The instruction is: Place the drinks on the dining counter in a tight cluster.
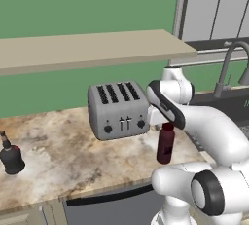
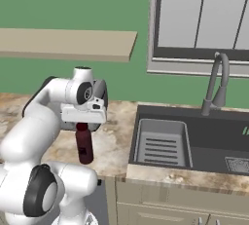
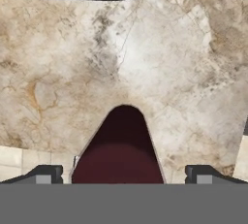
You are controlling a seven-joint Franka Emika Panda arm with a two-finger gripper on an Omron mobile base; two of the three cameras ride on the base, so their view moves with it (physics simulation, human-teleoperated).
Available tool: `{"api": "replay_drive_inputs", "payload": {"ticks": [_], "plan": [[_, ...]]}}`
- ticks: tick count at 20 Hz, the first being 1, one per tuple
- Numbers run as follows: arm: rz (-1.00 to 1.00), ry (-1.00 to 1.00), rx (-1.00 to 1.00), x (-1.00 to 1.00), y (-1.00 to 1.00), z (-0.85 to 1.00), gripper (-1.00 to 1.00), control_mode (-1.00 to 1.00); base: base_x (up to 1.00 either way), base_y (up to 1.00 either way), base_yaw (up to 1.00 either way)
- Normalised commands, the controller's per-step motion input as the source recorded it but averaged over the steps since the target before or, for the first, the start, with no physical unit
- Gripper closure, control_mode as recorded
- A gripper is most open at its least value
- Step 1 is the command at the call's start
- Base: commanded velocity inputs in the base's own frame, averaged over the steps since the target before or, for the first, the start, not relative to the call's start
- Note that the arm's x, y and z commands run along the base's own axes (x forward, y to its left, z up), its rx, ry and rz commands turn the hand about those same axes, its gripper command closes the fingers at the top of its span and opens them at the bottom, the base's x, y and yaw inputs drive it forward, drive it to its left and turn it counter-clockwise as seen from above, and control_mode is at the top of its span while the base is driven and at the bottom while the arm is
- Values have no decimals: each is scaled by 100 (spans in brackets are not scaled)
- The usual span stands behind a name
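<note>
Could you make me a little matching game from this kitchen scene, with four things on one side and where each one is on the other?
Things:
1. maroon bottle
2. toaster
3. black bottle
4. faucet

Places:
A. at the back of the sink
B. far left on the counter, apart from the rest
C. upright, right under the open gripper
D. just left of the white arm, slots facing up

Pairs: 1-C, 2-D, 3-B, 4-A
</note>
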Motion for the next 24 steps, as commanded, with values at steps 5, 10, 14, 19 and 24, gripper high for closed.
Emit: {"api": "replay_drive_inputs", "payload": {"ticks": [5,10,14,19,24], "plan": [[0,-10,0,0,0,-20,-100,-100,0,0,0],[0,-3,0,-4,0,-4,-100,-100,0,0,0],[0,0,0,0,0,0,-100,-100,0,0,0],[0,0,0,0,0,0,-100,-100,0,0,0],[0,0,0,0,0,0,100,-100,0,0,0]]}}
